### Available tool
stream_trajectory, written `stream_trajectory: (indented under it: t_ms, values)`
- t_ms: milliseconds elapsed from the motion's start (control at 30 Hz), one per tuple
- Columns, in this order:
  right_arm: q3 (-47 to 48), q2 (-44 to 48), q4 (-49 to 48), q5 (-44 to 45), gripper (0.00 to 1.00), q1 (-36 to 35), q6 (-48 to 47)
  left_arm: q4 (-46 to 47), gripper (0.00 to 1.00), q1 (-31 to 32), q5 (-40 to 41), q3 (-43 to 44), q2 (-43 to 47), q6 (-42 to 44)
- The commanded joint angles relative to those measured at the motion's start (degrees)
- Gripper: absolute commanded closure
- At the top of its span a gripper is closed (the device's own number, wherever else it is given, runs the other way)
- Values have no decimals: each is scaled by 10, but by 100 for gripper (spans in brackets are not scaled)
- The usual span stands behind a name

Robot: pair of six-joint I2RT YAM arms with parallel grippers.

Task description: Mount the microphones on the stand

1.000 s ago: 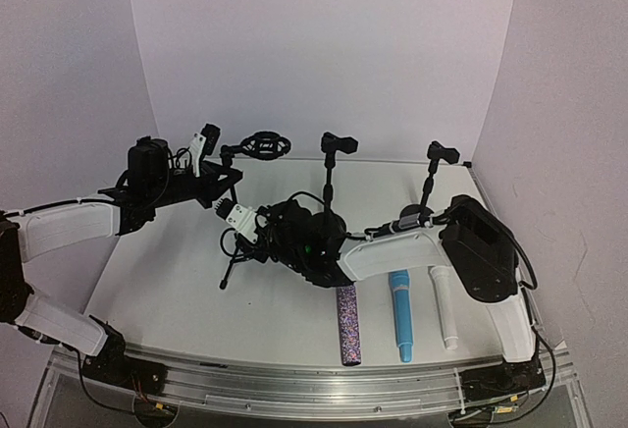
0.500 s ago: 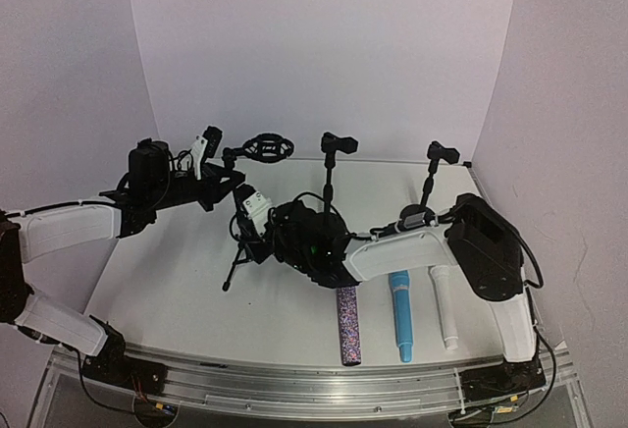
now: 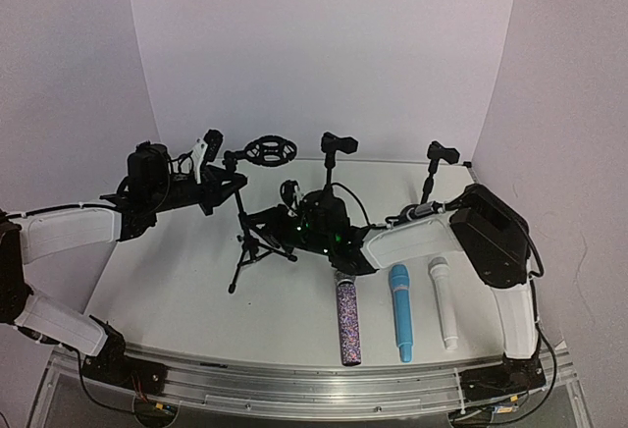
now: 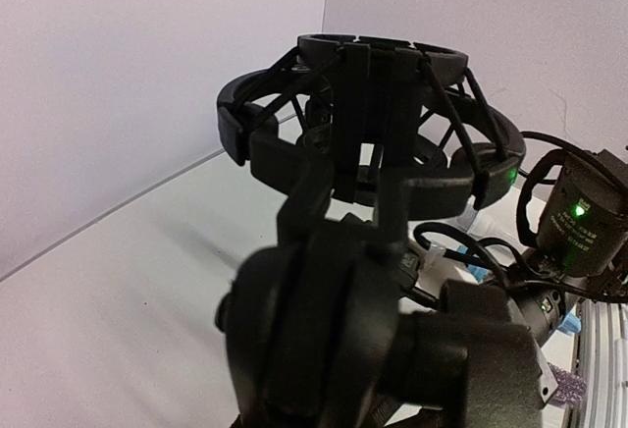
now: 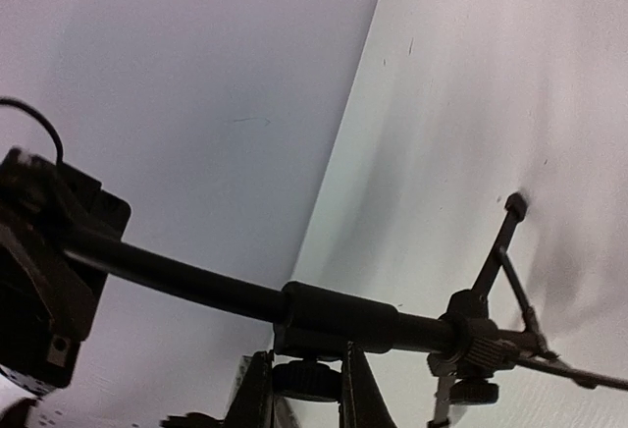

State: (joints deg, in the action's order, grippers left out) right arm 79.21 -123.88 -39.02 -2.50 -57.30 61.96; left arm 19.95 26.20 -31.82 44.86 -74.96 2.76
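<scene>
Lower centre of the top view, the purple-silver microphone (image 3: pixel 348 326) has a rough glittery body. The blue microphone (image 3: pixel 401 315) and white microphone (image 3: pixel 444 310) beside it look like smooth plastic. The table (image 3: pixel 167 291) is matt white. The shock mount (image 4: pixel 363 143) is matt black plastic, the stand pole (image 5: pixel 186 286) dull black. The rail (image 3: pixel 294 380) at the bottom edge is brushed metal.

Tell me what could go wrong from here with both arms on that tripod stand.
1. The left gripper and right gripper both appear to grip the tripod stand; uneven pulls could twist or tip it.
2. The right wrist sits close to the middle stand and may knock it.
3. The right forearm appears to hang just above the glittery microphone; dropping lower could roll it.
</scene>
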Motion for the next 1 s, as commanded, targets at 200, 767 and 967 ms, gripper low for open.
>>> stream_trajectory:
  t_ms: [200,767,967]
  values:
    - [5,-113,-204,101,100,14,479,15,100,-1,-52,13,8,30]
    - [21,-134,-208,176,74,-19,641,5,100,-1,-60,17,4,31]
    - [-36,-88,-208,126,47,-12,603,-21,100,-1,-67,20,10,39]
